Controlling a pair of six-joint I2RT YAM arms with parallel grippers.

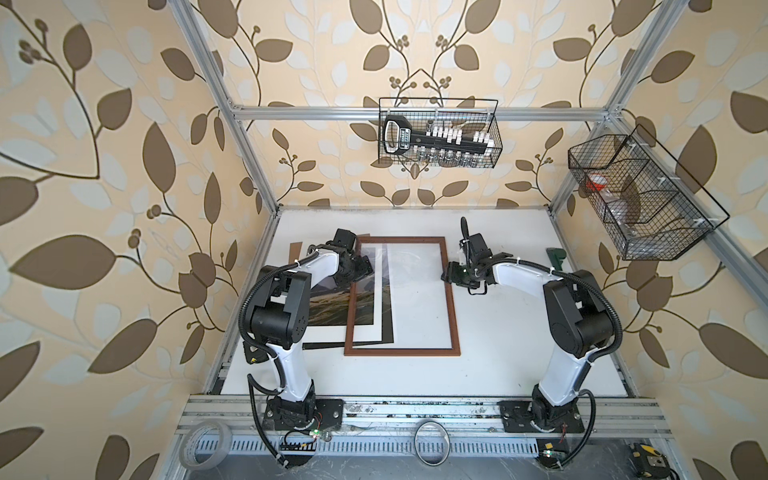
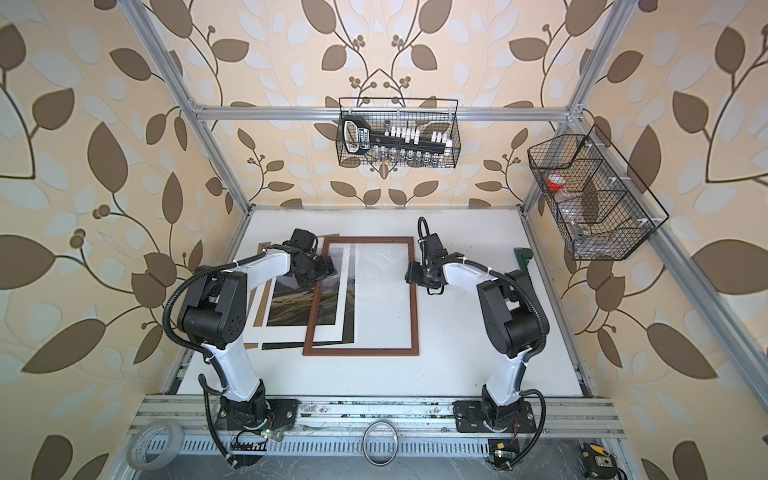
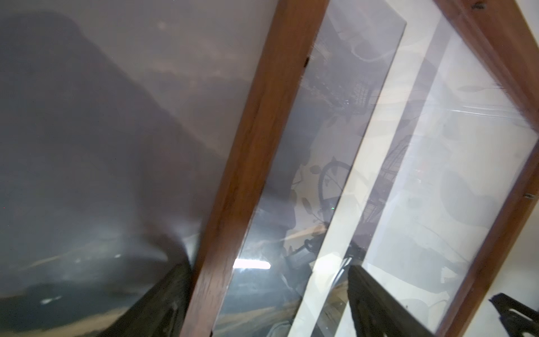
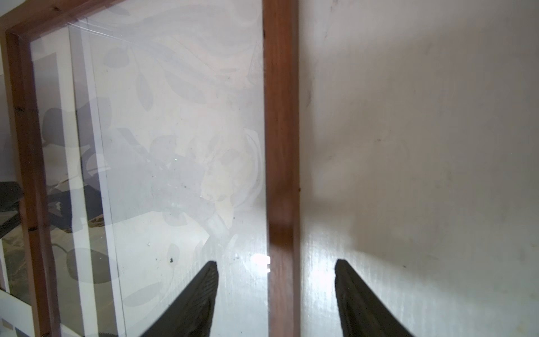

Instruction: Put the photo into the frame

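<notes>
In its wrist view, the left gripper (image 3: pixel 267 265) has its jaws spread either side of one long rail of the frame (image 3: pixel 262 146). The photo (image 3: pixel 87 146) lies partly beneath that rail. The right gripper (image 4: pixel 275 262) straddles the opposite rail, jaws apart, gripping nothing. Frame and photo lie flat on the white table (image 1: pixel 498 340), centre-left in both top views, with leaf-patterned walls (image 1: pixel 124 166) around.

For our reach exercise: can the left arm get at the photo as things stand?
Probably yes. The left gripper hangs open over the frame's left rail, and the photo shows bare beside that rail. But the frame lies on the photo's right strip, so pulling may snag.
</notes>
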